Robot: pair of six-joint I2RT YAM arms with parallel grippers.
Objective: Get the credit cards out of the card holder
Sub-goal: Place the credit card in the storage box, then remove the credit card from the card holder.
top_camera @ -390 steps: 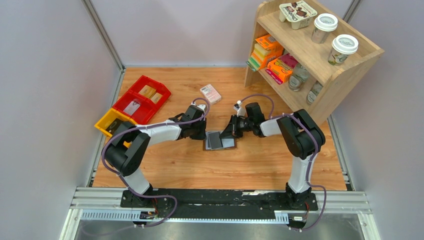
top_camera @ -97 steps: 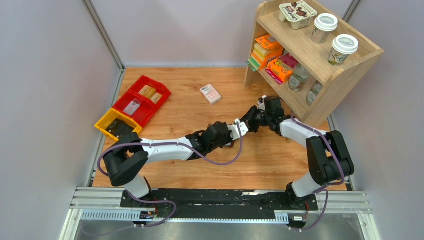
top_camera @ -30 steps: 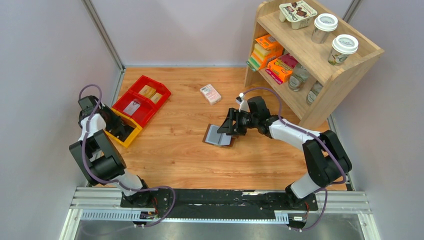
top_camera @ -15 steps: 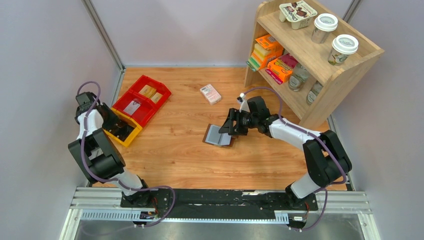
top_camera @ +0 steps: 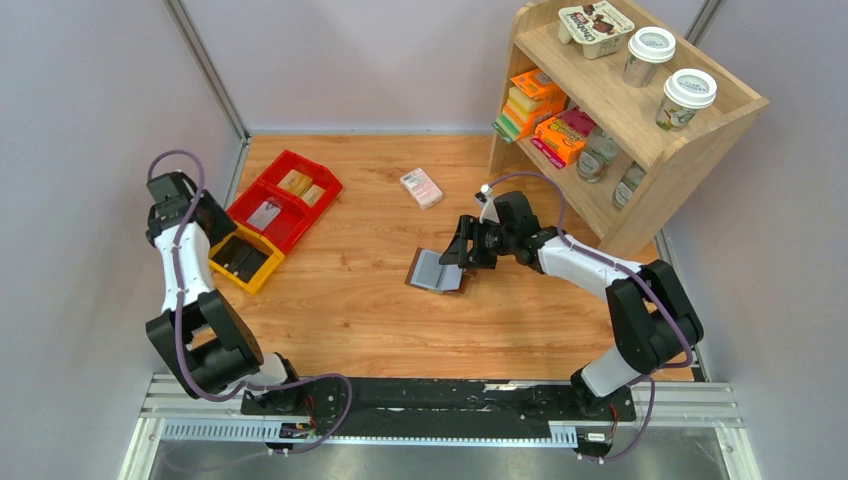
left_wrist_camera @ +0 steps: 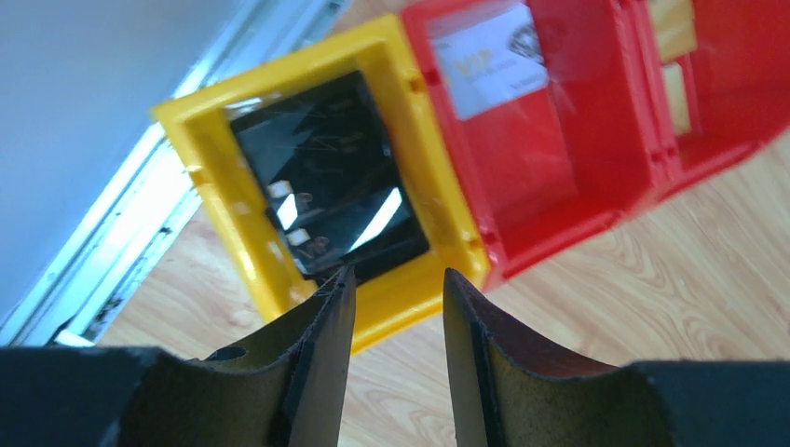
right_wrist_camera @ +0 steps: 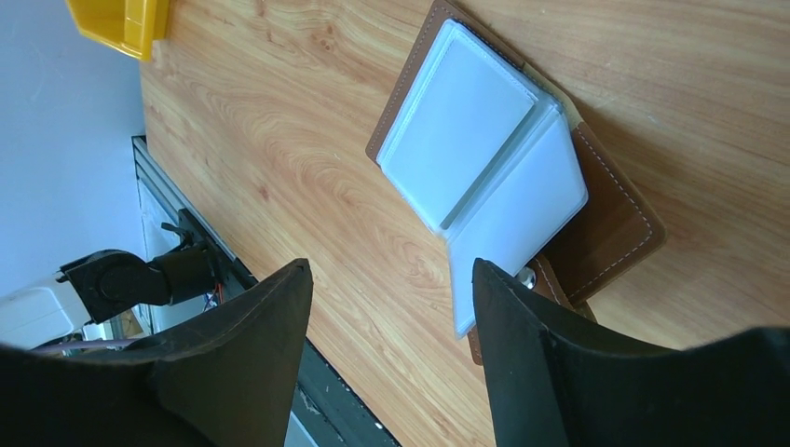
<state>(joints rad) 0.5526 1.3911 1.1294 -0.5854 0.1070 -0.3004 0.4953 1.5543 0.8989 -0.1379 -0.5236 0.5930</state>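
The card holder (top_camera: pixel 437 270), a brown wallet, lies open on the wooden table, its pale pockets (right_wrist_camera: pixel 484 158) facing up. My right gripper (top_camera: pixel 462 252) hangs just over its right end, open and empty (right_wrist_camera: pixel 389 265), with one finger above the snap tab. At the far left my left gripper (top_camera: pixel 205 218) hovers above the yellow bin (top_camera: pixel 262 278), open with nothing between its fingers (left_wrist_camera: pixel 398 272). Two dark glossy credit cards lie in that bin. A pale card marked VIP (left_wrist_camera: pixel 489 56) lies in the red bin (top_camera: pixel 250 200) beside it.
A pink-and-white patterned box (top_camera: pixel 421 187) lies behind the wallet. A wooden shelf (top_camera: pixel 620 110) with cups, jars and packets stands at the back right. Yellowish blocks (top_camera: pixel 295 182) sit in the red bin's far compartments. A wall and metal rail run close along the left.
My left gripper has gone from shut to open and has lifted back from the yellow bin, where the dark cards now lie uncovered. The right gripper has hardly moved.
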